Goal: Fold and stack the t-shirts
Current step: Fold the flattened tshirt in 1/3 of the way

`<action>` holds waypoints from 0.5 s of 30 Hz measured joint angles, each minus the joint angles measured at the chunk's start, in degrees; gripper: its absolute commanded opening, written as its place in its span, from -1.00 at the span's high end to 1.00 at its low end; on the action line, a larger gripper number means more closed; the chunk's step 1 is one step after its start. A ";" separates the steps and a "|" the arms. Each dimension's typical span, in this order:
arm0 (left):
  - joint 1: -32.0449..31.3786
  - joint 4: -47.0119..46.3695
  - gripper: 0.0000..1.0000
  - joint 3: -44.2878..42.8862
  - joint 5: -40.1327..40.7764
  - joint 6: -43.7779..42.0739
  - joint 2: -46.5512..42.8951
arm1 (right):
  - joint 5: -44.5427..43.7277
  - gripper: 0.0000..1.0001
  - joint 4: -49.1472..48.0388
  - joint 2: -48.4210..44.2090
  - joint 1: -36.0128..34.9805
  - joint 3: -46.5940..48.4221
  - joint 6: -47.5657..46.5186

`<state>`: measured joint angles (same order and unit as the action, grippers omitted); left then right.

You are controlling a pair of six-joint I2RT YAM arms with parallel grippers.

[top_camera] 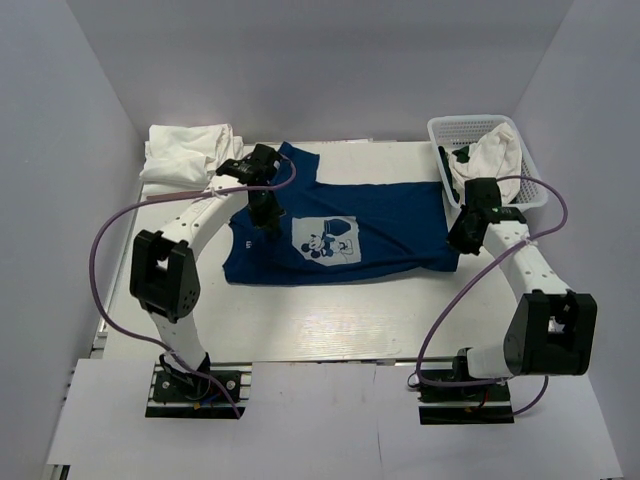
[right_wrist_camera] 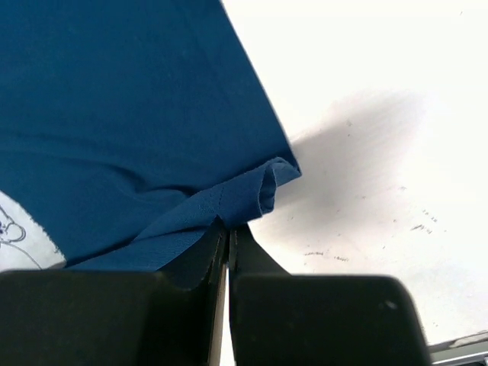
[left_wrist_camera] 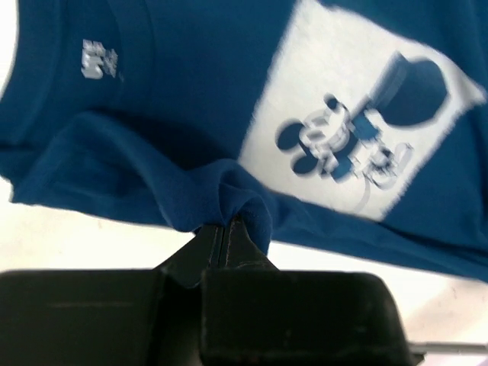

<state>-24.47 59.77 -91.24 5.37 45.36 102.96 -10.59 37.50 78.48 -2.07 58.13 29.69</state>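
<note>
The dark navy t-shirt (top_camera: 385, 215) lies spread across the table, its pale square cartoon print (top_camera: 327, 239) facing up. My left gripper (top_camera: 262, 222) is shut on a pinched fold of the navy cloth (left_wrist_camera: 236, 200) near the collar end, just left of the print (left_wrist_camera: 358, 114). My right gripper (top_camera: 458, 240) is shut on the shirt's hem corner (right_wrist_camera: 263, 191) at the right end. A folded white t-shirt (top_camera: 187, 152) lies at the back left. Another white t-shirt (top_camera: 495, 150) sits in the basket.
A white plastic lattice basket (top_camera: 450, 130) stands at the back right corner, close behind my right arm. Purple cables loop from both arms. White walls enclose the table on three sides. Bare white tabletop (top_camera: 340, 320) lies in front of the shirt.
</note>
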 measured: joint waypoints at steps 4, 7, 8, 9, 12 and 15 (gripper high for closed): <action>1.97 -1.60 1.00 -0.02 0.00 -1.27 2.10 | -1.11 1.00 -0.26 2.51 0.00 1.95 -1.07; 3.26 -2.21 1.00 -0.66 0.04 -1.88 2.10 | -1.29 1.00 -0.83 4.20 0.00 2.67 -1.88; 3.61 -2.64 1.00 -0.96 0.02 -2.12 2.10 | -1.29 1.00 -0.96 4.70 0.00 2.99 -2.03; 3.91 -2.95 1.00 -1.31 0.04 -2.29 2.10 | -1.31 1.00 -1.01 5.38 0.00 3.58 -2.16; 4.72 -3.43 1.00 -2.56 0.26 -2.71 2.10 | -1.25 1.00 -1.46 7.61 0.00 5.62 -3.23; 5.42 -4.22 1.00 -3.82 0.96 -3.21 2.10 | -0.79 1.00 -2.03 9.70 -0.42 7.19 -4.42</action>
<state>-19.05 55.55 -95.07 6.33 42.15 105.06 -11.38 35.46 88.18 -2.48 65.32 25.28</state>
